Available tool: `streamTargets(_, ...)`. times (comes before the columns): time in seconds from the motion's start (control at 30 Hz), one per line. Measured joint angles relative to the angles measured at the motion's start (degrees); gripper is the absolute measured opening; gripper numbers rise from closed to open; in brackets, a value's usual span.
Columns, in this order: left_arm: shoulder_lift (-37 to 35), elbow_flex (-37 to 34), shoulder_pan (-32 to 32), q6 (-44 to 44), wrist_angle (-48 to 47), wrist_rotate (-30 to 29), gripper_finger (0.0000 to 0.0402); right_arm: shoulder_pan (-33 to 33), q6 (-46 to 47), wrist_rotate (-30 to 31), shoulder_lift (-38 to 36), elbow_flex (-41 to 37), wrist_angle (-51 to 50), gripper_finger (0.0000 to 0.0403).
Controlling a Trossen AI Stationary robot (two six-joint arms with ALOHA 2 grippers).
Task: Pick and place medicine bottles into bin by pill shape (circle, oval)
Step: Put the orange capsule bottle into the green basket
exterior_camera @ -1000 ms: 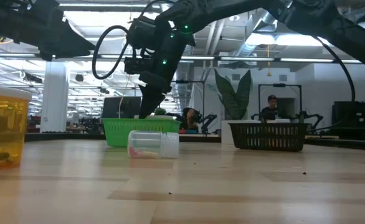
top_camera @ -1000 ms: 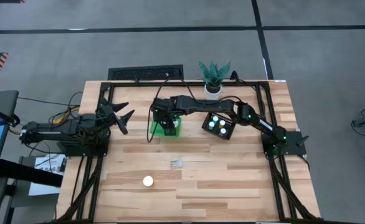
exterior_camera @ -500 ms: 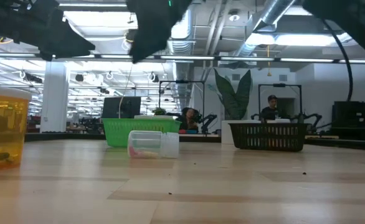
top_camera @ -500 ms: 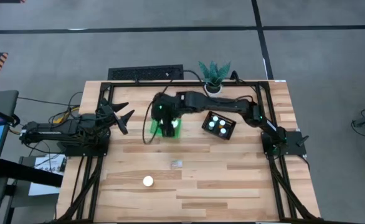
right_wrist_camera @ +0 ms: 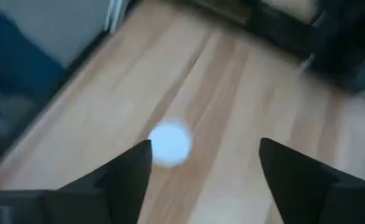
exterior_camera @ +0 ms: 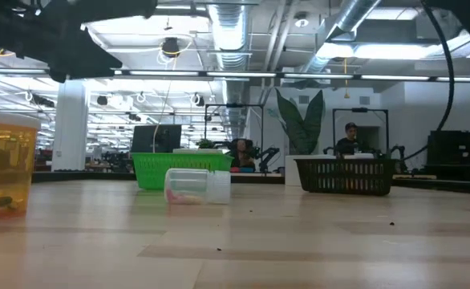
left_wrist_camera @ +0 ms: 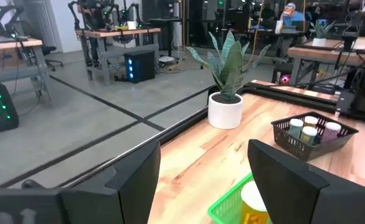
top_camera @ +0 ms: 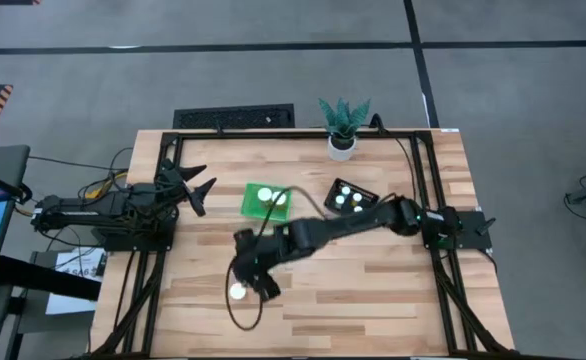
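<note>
Flanking green bin (top_camera: pixel 265 202): plant (top_camera: pixel 344 124), seemingly dark basket (top_camera: pixel 352 200).

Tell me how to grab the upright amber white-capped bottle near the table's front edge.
Come straight down on the upright amber white-capped bottle and close across its round white cap. It stands upright and alone on the wooden table, and the open right gripper already hovers beside it.

white-capped bottle (top_camera: pixel 237 291) upright, clear bottle (exterior_camera: pixel 196 185) toppled

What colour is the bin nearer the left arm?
Green bin; clearest in the high view.
</note>
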Motion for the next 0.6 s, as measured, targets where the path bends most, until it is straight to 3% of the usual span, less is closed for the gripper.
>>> streamTargets(0.23,0.0,0.0,0.0,-0.45,-0.58,-0.02,0.0252,2.64,2.26,1.39,5.05,-0.33,7.63,0.0356)
streamTargets(0.6,-0.31,0.0,-0.02,-1.45,-1.11,-0.2,0.0252,2.41,8.52,1.36,7.64,-0.23,12.12,0.0349)
